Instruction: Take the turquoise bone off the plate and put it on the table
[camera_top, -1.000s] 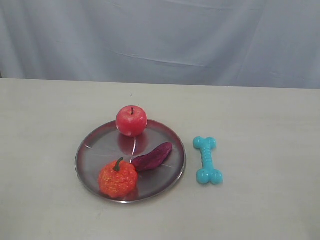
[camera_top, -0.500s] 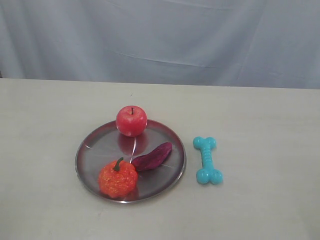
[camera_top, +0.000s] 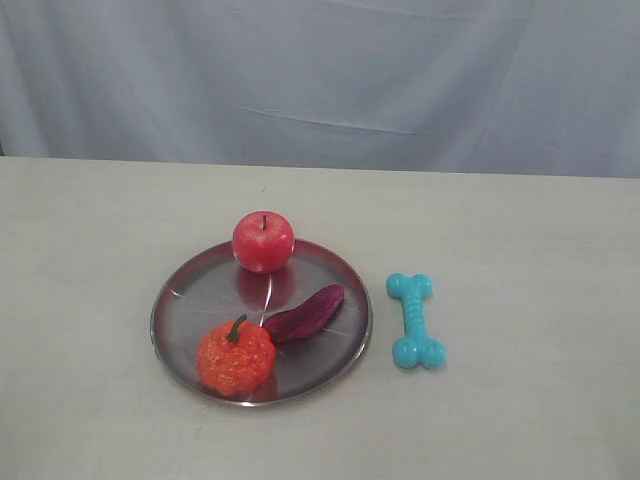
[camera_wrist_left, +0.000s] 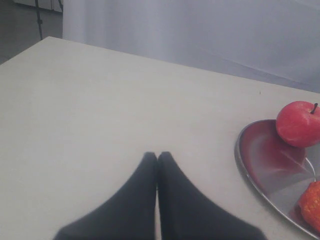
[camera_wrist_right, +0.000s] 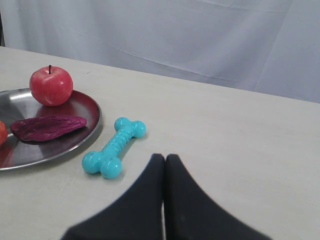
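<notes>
Three items occupy the plate (camera_top: 190, 300) at lower left-centre of the exterior view: a red apple (camera_top: 263, 241) on the far rim, an orange pumpkin toy (camera_top: 235, 357) at the near edge, and a dark purple vegetable (camera_top: 304, 313) between them, toward the right side. None of these is the task object.

The turquoise bone (camera_top: 416, 321) lies flat on the surface (camera_top: 530, 250), right of frame centre in the exterior view. It sits just beside the right rim of the plate and apart from it, with a strip of bare surface showing between rim and bone. Its long axis runs roughly from far to near. No part of it overlaps the plate.

Left hand (camera_wrist_left: 158, 155): the two dark fingers meet at the tips with no gap and nothing between them. It is closed and empty, above bare surface to the side of the plate.

Right hand (camera_wrist_right: 164, 157): the fingers are likewise pressed together, closed and empty. The bone lies ahead of it, clear of contact.

Neither arm appears in the exterior view.

Assessment: the required end condition is met as far as the frames show. The bone is off the plate, resting on the surface, and released. No grasp, lift or placement step appears outstanding. Both arms appear clear of the work area.
</notes>
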